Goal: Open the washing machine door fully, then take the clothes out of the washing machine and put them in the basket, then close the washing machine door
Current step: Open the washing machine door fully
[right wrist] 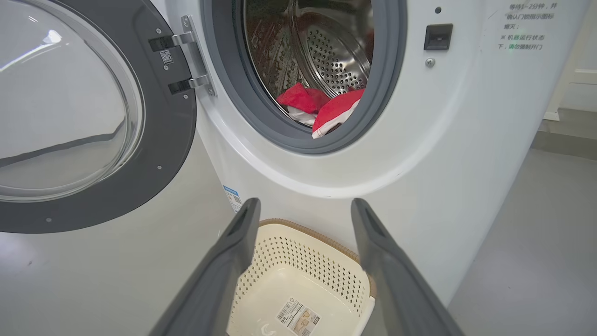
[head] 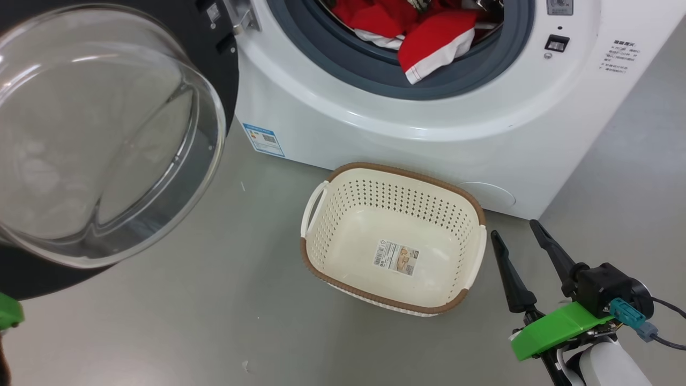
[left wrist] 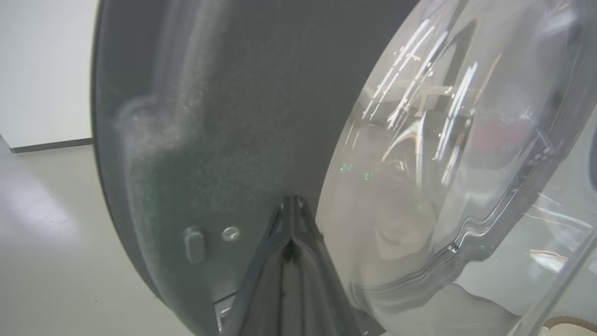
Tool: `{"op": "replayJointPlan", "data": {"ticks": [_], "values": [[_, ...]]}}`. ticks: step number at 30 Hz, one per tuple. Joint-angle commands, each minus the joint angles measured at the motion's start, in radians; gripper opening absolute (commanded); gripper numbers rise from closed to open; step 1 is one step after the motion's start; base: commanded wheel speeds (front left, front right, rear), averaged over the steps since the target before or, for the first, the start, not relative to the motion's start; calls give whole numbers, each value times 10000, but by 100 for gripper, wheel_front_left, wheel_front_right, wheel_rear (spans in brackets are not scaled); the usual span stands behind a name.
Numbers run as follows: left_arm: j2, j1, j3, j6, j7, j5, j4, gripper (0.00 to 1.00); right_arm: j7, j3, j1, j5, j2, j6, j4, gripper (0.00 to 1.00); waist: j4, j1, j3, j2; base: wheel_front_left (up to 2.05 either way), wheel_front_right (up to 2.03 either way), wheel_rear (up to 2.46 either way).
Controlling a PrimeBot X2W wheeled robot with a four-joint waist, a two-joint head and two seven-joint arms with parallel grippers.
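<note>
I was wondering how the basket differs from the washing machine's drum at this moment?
The basket is cream plastic with a brown rim; the drum is shiny steel. The basket stands on the floor, open upward; the drum opens frontward inside the grey gasket. The basket holds nothing but a paper label; the drum holds the red and white clothes. Both have perforated walls.

- Any print you can read?
- Upper right of the right wrist view, the grey Chinese lines [right wrist: 524, 28] on the washing machine [right wrist: 443, 140] read "机器运行状态下,请勿强制开门", with "1-2分钟" above.
- And the stickers?
- There's a blue label sticker [head: 263, 140] on the washer front and a paper label [head: 396, 258] with a barcode on the basket [head: 396, 171] bottom, both too small to read.
</note>
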Motion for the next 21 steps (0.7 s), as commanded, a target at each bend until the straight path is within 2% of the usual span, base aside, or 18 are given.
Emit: {"op": "replayJointPlan", "data": {"ticks": [1,12,21], "values": [[723,-361,464,31,-44,105,-91,0,-65,300,-249,-103,-55,62,-242,100,-58,0,46,0,0,0,0],[747,-548,1000,-309,-44,439,506,0,-65,195,-176,-123,-25,62,-177,100,-32,0,-127,0,0,0,0],[155,-41,1125,-625,-44,623,32,0,-65,83,-15,-78,33,62,-173,100,65,0,-513,0,0,0,0]]}}
